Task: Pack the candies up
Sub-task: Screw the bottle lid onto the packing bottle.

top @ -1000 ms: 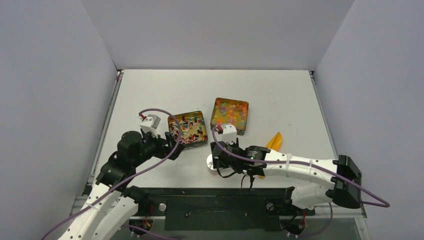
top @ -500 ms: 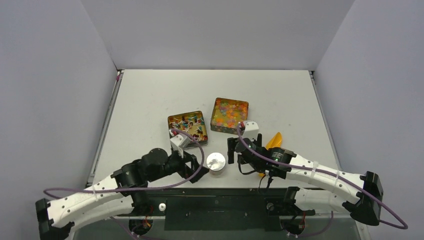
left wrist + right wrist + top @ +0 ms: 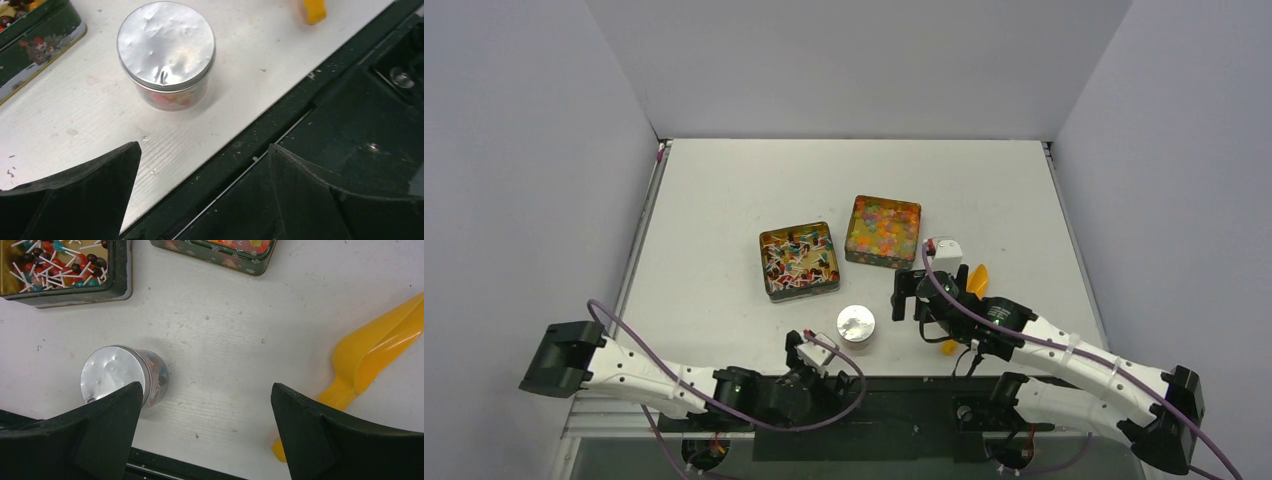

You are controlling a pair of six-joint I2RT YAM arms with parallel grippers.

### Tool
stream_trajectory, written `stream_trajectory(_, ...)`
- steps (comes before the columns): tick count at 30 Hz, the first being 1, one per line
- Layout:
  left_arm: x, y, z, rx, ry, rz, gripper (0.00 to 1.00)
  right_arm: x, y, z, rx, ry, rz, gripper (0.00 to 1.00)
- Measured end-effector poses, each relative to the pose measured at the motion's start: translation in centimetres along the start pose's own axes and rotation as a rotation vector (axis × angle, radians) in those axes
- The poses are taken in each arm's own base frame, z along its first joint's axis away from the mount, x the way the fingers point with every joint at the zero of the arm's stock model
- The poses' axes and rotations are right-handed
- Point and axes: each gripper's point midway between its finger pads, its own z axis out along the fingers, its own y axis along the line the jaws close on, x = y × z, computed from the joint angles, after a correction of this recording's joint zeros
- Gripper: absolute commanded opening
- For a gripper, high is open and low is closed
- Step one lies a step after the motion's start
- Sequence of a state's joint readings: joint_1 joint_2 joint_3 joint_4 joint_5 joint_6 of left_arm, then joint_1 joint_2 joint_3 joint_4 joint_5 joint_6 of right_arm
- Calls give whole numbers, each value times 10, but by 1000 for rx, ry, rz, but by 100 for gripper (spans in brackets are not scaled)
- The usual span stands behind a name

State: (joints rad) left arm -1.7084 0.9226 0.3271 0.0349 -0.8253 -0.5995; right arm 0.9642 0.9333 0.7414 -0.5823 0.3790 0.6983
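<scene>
The candies lie in two open tins: small lollipops in the left tin (image 3: 799,260) (image 3: 60,265) and colourful pieces in the right tin (image 3: 884,230) (image 3: 220,250). More candies show through the glass of a small jar (image 3: 856,324) (image 3: 166,47) (image 3: 112,375) with a silver lid, standing near the table's front edge. My left gripper (image 3: 822,368) (image 3: 203,146) is open and empty, low over the front edge just short of the jar. My right gripper (image 3: 921,305) (image 3: 205,386) is open and empty, above the table between the jar and the orange scoop (image 3: 969,285) (image 3: 370,350).
The black base rail (image 3: 864,400) (image 3: 350,125) runs along the table's near edge under my left gripper. The scoop's handle end also shows in the left wrist view (image 3: 312,10). Grey walls enclose the table on three sides.
My left arm has swung back from the tins and folded low at the front edge. My right gripper has drawn right, away from the jar, which stands alone with its lid on.
</scene>
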Motion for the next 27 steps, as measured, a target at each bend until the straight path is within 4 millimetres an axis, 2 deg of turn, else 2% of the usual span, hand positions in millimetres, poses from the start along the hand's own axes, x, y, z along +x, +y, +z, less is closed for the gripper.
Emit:
stream_trajectory(9,33,32,13,-108,-61,9,96,9,-9,0,-23,-36,42,100)
stream_trajectory(19,38,61,29,-124,-109,-25,96,11,-9,3,-51,-74,62,100)
stream_trajectory(24,35,64,44,-99,-108,-18,96,12,-9,5,-61,-88,62,100)
stream_trajectory(27,41,63,52,-77,-91,7,96,12,-8,6,-65,-94,59,100)
